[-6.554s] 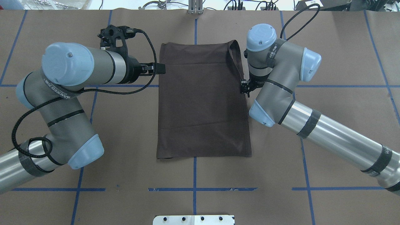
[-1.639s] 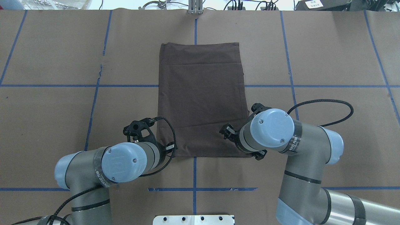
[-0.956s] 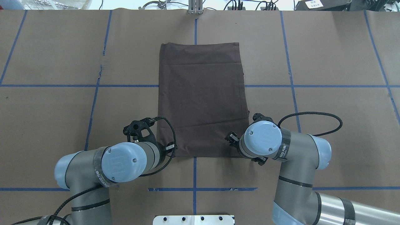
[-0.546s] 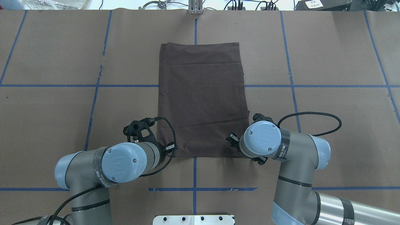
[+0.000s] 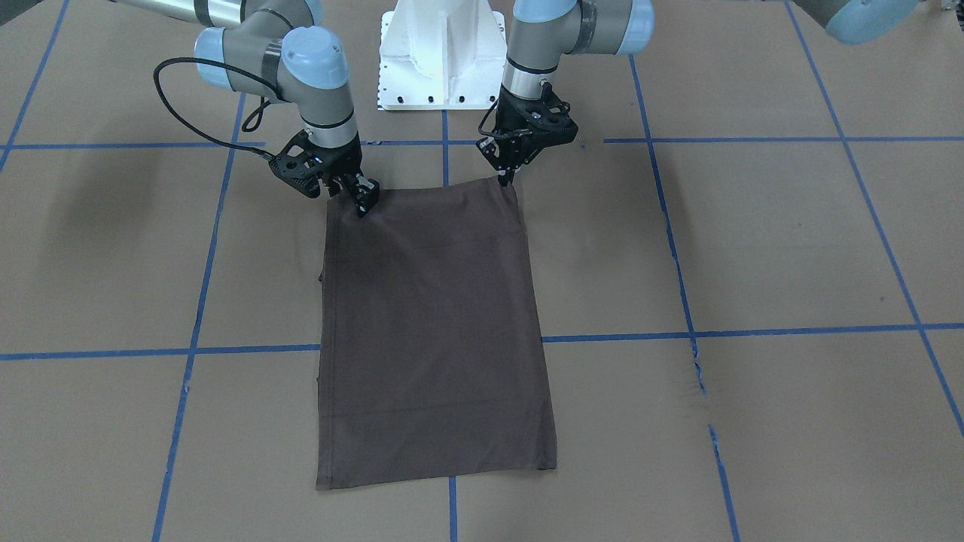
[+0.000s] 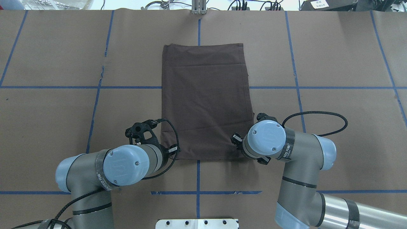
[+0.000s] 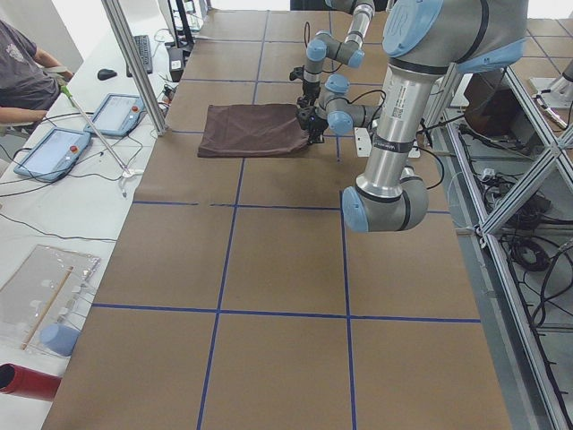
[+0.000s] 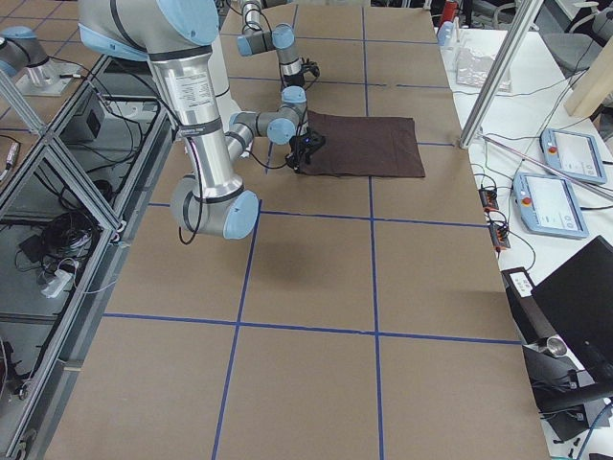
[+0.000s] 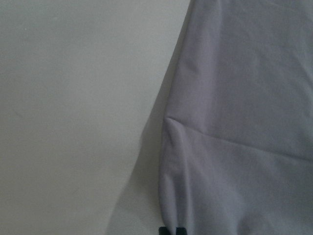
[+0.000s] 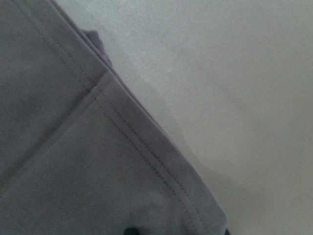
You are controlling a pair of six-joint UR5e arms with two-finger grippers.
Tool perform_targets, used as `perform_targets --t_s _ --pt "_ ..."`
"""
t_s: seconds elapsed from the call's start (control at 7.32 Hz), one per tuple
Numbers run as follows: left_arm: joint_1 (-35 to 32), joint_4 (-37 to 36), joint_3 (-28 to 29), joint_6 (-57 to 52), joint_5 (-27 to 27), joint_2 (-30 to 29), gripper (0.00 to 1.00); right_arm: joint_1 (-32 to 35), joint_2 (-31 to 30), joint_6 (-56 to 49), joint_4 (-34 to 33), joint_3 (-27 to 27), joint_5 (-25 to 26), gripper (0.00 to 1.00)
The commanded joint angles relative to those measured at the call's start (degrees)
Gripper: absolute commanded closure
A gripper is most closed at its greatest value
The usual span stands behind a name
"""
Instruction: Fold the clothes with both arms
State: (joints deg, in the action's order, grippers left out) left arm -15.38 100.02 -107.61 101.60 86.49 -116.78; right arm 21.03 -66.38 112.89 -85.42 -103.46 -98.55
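The dark brown T-shirt (image 6: 205, 101) lies flat on the brown table as a long folded rectangle (image 5: 429, 331). Both grippers are down at its edge nearest the robot. My left gripper (image 5: 506, 179) sits on one near corner. In the left wrist view its fingertips (image 9: 172, 230) are pinched close together on the cloth (image 9: 244, 122), which puckers just ahead of them. My right gripper (image 5: 363, 205) is at the other near corner. In the right wrist view its dark fingertips (image 10: 178, 230) stand apart, with the hemmed corner (image 10: 73, 147) between them. From overhead, the wrists hide both sets of fingers.
The white pedestal base (image 5: 444, 53) stands just behind the shirt's near edge. Blue tape lines (image 6: 198, 178) cross the brown paper. In the left side view a person (image 7: 27, 72) sits at a side table with tablets (image 7: 116, 112).
Since 6.6 s ago both arms swung from the shirt's far end to its near corners. In the last half second the right wrist shifted slightly forward; the left arm stayed still.
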Motion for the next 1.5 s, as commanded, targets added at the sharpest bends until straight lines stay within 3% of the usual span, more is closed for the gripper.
perform_targets --t_s 0.0,0.68,0.96,1.23,1.37 --pt "-0.01 0.0 0.04 0.0 0.0 -0.03 1.0 0.68 0.98 -0.12 0.08 -0.08 0.02 1.0" --pt "-0.18 -0.26 -1.62 -0.35 0.08 0.23 1.0 1.73 2.3 -0.12 0.34 -0.69 -0.5 1.0" --pt "1.04 -0.61 -9.06 -0.88 0.08 4.87 1.0 1.74 0.29 -0.3 0.34 -6.2 -3.13 1.0" --pt "7.87 -8.13 -17.32 -0.71 0.17 6.82 1.0 -1.67 -4.36 -0.21 0.25 -15.77 -3.41 1.0" --pt "9.99 -9.83 -18.58 -0.01 0.17 6.65 1.0 -2.82 -4.29 -0.12 0.25 -16.68 -3.32 1.0"
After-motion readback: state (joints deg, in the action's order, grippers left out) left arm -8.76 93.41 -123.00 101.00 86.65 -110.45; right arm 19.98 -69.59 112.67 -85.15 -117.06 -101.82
